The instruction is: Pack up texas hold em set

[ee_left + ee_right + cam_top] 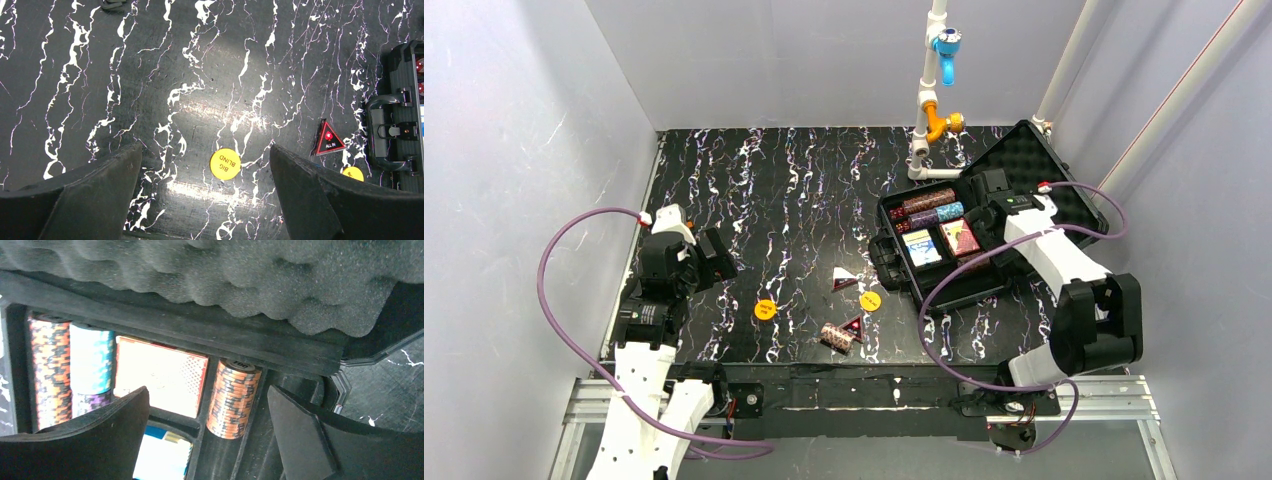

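Note:
The black case (1009, 275) lies open at the right, its foam-lined lid (1036, 160) raised. Inside are chip rolls (929, 200), a blue deck (922, 247) and a red deck (961, 237). My right gripper (986, 192) hovers open inside the case. In its wrist view an orange-brown chip roll (234, 397) lies in its slot between the spread fingers (100, 435), touching neither. On the table lie two orange discs (765, 309) (870, 300), two triangular markers (845, 279) (854, 324) and a chip roll (836, 337). My left gripper (205, 150) hangs open and empty above the BIG BLIND disc (224, 163).
A white pipe stand with blue and orange fittings (929, 110) rises behind the case. The case's handle and latches (390, 130) face the loose pieces. Grey walls close in the black marbled table (764, 190) on three sides.

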You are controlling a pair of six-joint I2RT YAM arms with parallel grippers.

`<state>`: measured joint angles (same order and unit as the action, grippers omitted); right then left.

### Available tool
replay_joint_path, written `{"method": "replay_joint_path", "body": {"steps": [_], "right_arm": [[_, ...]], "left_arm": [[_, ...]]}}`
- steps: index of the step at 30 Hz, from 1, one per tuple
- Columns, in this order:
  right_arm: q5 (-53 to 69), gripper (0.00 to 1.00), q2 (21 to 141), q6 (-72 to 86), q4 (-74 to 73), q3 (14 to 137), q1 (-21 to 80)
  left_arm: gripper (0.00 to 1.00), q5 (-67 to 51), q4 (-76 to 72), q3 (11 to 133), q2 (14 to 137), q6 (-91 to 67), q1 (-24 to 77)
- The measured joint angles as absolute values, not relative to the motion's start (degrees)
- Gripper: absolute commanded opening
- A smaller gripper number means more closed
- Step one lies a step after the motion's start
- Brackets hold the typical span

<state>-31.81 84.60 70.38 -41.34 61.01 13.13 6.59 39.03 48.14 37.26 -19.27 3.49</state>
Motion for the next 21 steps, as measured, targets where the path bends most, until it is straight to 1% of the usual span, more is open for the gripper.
{"method": "replay_joint_path", "body": {"steps": [11,21], "right_arm": [[-27.8,0.98,82.0,59.7,-36.6,61.1,14.1],[-27.2,0.98,79.8,46.8,-31.5,63.8,24.5]], "left_arm": [[0.99,6.6,39.0,48.1,36.9,-19.3,3.5],[0.99,6.6,39.0,48.1,36.9,-19.3,3.5]]}}
